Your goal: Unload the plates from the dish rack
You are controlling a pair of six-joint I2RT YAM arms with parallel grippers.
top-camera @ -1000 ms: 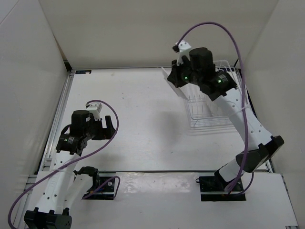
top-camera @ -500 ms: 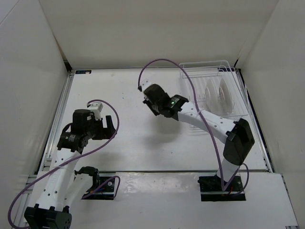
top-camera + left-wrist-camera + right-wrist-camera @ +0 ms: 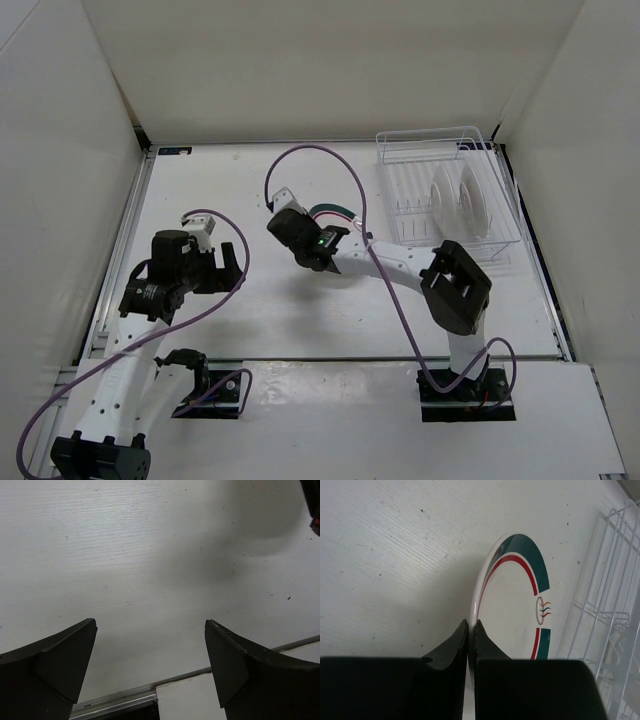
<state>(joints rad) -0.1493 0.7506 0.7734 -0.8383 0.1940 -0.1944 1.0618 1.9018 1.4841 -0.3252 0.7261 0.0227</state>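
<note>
Jaws of the right gripper [image 3: 471, 626] pinch the rim of a green-ringed plate [image 3: 512, 605] above the open tabletop [image 3: 385, 555], left of the dish rack [image 3: 396, 176] at far right, which holds two upright plates [image 3: 447, 195]. Left gripper [image 3: 150, 625] gapes wide, near left.

White scuffed table [image 3: 230, 180], dish rack [image 3: 400, 185] at far right corner, green-ringed plate [image 3: 515, 605] perhaps touching down mid-table
</note>
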